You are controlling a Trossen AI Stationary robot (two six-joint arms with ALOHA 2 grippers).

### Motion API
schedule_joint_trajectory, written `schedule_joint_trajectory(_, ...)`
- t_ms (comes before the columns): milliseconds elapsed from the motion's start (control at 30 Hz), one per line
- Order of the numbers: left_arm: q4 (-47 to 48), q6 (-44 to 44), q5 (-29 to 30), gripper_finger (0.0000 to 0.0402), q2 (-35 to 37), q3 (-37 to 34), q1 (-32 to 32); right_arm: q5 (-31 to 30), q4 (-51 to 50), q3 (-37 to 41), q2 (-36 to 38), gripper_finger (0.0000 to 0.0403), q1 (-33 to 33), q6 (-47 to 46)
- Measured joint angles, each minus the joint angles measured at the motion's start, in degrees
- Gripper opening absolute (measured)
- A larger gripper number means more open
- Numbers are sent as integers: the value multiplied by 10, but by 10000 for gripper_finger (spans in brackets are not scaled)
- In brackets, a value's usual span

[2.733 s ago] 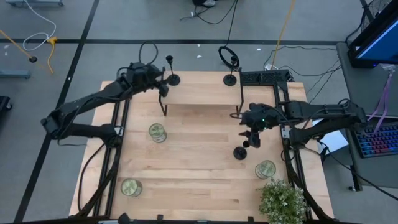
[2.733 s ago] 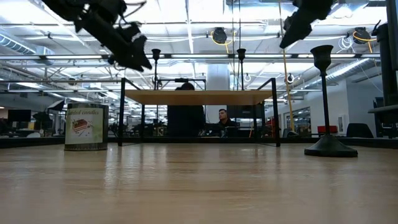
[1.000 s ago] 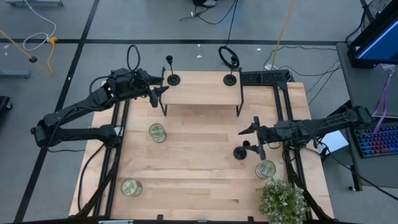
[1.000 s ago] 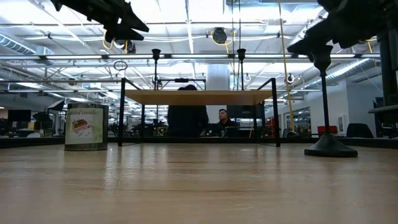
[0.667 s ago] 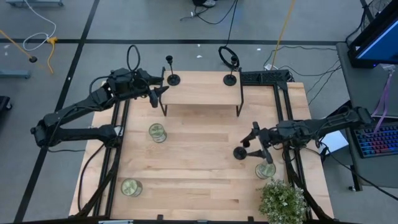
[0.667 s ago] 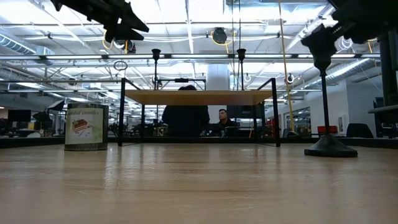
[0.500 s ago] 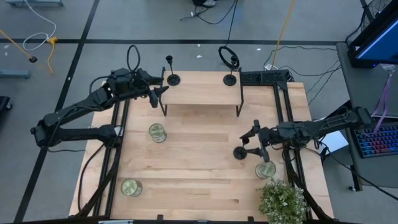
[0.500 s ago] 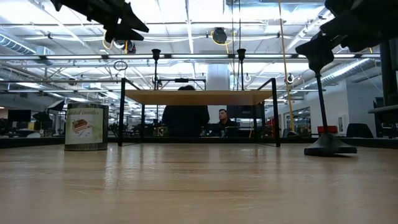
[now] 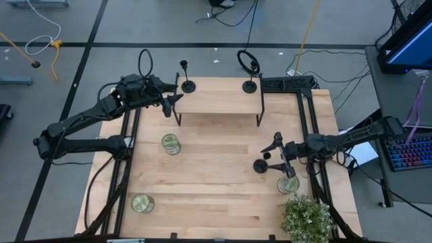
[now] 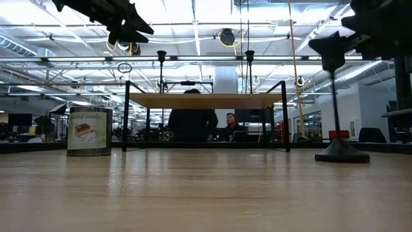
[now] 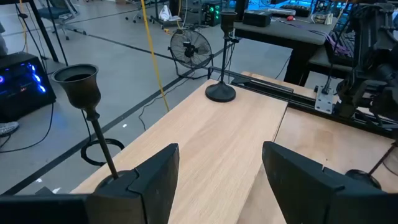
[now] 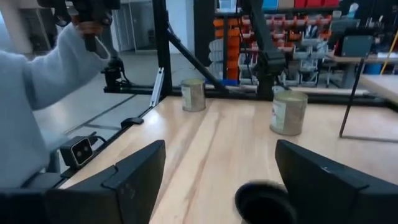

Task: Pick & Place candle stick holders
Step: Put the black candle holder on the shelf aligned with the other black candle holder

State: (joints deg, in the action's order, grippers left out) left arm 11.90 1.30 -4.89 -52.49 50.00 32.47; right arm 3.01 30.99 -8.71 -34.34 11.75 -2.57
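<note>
Two black candle stick holders (image 9: 186, 84) (image 9: 250, 85) stand on their round bases at the far edge of a raised wooden shelf (image 9: 219, 101). The third holder (image 9: 260, 165) stands on the table at the right. My right gripper (image 9: 278, 155) is level and open, with that holder's cup top (image 12: 264, 202) between its fingers; I see no touch. It also shows in the low view (image 10: 335, 45). My left gripper (image 9: 177, 98) is open and empty at the shelf's left end, beside the left holder (image 11: 81, 90).
Three labelled candle tins stand on the table (image 9: 171, 143) (image 9: 142, 202) (image 9: 288, 183). A potted plant (image 9: 307, 217) stands at the near right corner. A person's sleeve (image 12: 37, 81) shows beyond the table's edge.
My right gripper has come down a little around the table holder's cup top and stays open. The holder tipped briefly to one side and stands upright again.
</note>
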Motion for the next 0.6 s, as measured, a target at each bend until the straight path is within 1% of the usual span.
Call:
schedule_joint_trajectory(100,0,0,0,239,0,0,0,0,43,-1,11,299,0,5)
schedule_joint_trajectory(200,0,1,0,239,0,0,0,-1,37,-1,29,299,0,12)
schedule_joint_trajectory(300,0,1,0,239,0,0,0,-4,-11,-1,44,299,0,35)
schedule_joint_trajectory(333,0,1,0,239,0,0,0,-15,-31,-1,47,299,0,37)
schedule_joint_trajectory(467,1,1,0,239,0,0,0,-107,-92,-1,47,299,-1,34)
schedule_joint_trajectory(533,1,1,0,239,0,0,0,-105,-109,-1,47,299,0,35)
schedule_joint_trajectory(600,1,0,-1,239,0,0,0,-85,-124,-1,47,299,0,27)
